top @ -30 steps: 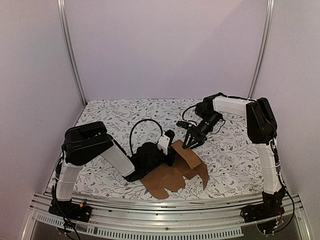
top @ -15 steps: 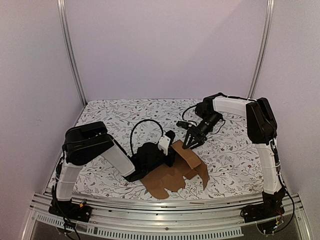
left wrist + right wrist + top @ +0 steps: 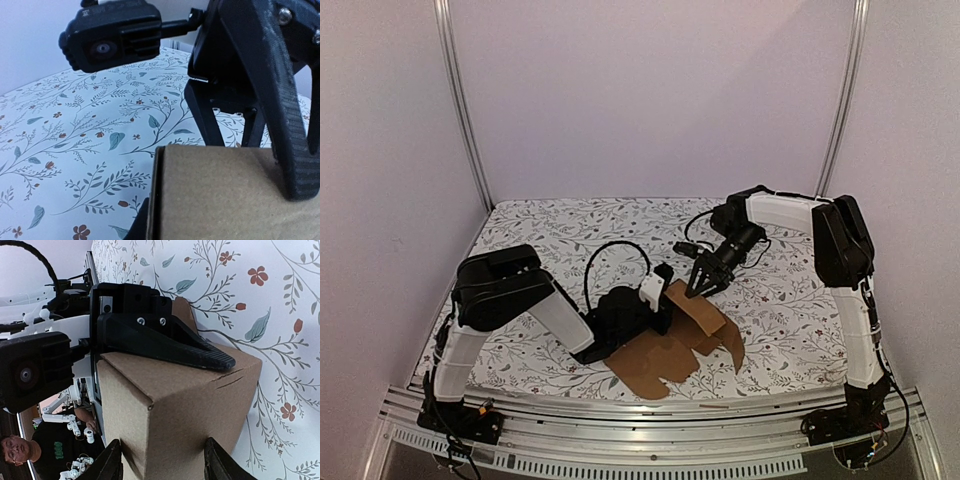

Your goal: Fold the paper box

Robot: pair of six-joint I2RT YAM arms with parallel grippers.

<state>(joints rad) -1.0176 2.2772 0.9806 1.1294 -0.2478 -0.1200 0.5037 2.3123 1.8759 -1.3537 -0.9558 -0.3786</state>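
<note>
The paper box (image 3: 665,355) is a brown cardboard sheet lying partly flat near the table's front. One panel is raised and creased into a corner (image 3: 190,400). My left gripper (image 3: 665,300) is shut on that raised panel: one ribbed finger (image 3: 287,130) lies on its top face and a dark shape that looks like the other shows under its edge. From the far side, my right gripper (image 3: 165,465) straddles the folded corner, its fingertips (image 3: 112,465) pressing both faces. In the right wrist view the left finger (image 3: 170,345) rests flat along the panel.
A floral cloth (image 3: 550,240) covers the table. An aluminium rail (image 3: 650,420) runs along the front edge, and pale walls with two upright posts (image 3: 460,100) close in the back and sides. The right wrist camera (image 3: 110,35) hangs just beyond the panel.
My left arm has shifted slightly right, carrying the cardboard sheet a little right with it, and its jaws have closed tighter on the panel. The right arm has not moved.
</note>
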